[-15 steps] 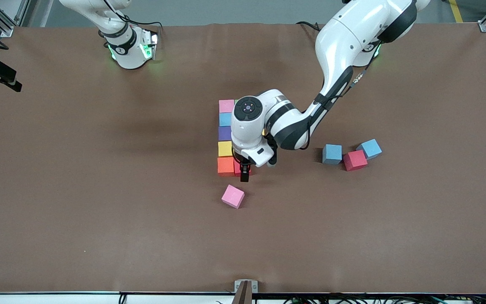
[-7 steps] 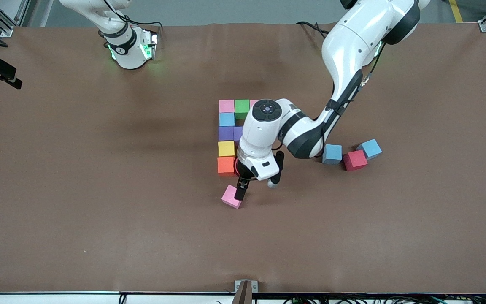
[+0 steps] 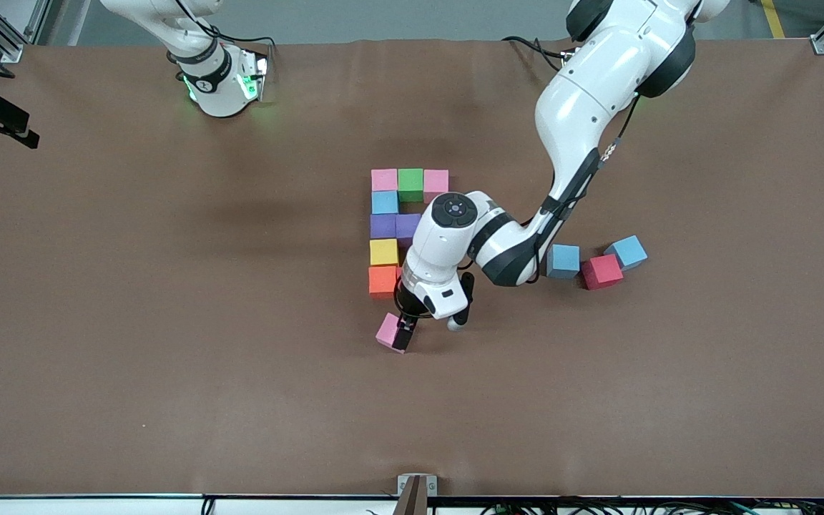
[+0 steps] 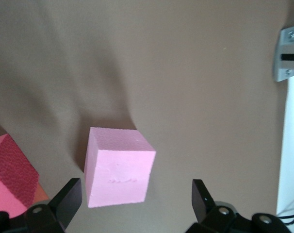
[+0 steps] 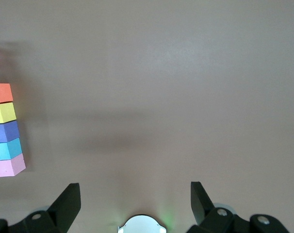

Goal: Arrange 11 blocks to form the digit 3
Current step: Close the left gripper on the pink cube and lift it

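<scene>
From the front view I see the brown desk point(image 3: 169, 322) with the part-built digit 3 point(image 3: 392, 232) near its middle: small matte foam cubes, a pink block point(image 3: 384, 179), green block point(image 3: 410, 183) and second pink block point(image 3: 436, 180) in the bar nearest the bases, then a blue block point(image 3: 385, 202), two purple blocks point(image 3: 395, 226), a yellow block point(image 3: 383, 252) and an orange block point(image 3: 382, 280). A loose pink cube point(image 3: 387, 330) lies nearer the camera than the orange one. My left claw point(image 3: 403, 335) is still above that cube, its arm covering part of the figure. Toward the left arm's end lie two light blue cubes point(image 3: 563, 260) and a red cube point(image 3: 601, 271) between them.

In the left wrist view the loose pink cube point(image 4: 118, 166) sits below the left claw's point(image 4: 137, 204) wide-spread black fingers point(image 4: 69, 196), not gripped; a red block point(image 4: 13, 167) shows at the edge.

In the right wrist view my right claw point(image 5: 136, 201) waits over bare desk, fingers point(image 5: 67, 201) fully spread and empty, the figure's column point(image 5: 4, 131) at the edge.
</scene>
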Robot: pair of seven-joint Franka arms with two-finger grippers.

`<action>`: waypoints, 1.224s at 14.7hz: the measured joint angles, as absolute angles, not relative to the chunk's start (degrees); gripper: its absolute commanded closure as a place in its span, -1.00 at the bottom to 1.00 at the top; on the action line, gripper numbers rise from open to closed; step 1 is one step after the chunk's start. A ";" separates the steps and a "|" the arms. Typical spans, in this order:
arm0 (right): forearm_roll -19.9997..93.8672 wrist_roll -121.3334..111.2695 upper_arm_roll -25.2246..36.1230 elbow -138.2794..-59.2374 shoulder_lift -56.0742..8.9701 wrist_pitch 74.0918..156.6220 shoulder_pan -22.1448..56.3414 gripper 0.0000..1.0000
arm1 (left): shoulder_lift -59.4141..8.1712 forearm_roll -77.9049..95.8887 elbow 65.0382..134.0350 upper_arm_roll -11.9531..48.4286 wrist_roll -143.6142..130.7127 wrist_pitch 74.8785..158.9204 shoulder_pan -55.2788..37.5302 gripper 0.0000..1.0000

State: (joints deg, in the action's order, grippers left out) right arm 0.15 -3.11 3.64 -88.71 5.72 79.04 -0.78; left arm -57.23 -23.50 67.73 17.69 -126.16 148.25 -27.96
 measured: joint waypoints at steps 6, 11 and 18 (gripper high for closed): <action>0.15 -5.26 4.00 -88.70 5.72 78.83 -0.78 -1.00 | -59.22 -23.50 67.49 17.71 -126.16 148.67 -28.38 -1.00; 0.15 -6.08 4.26 -88.64 5.74 78.86 -0.78 -1.00 | -60.32 -23.50 67.45 17.71 -126.15 150.35 -28.52 -1.00; 0.16 -4.66 3.90 -88.61 5.74 78.85 -0.78 -1.00 | -61.78 -23.50 66.36 17.00 -125.98 152.56 -28.44 -1.00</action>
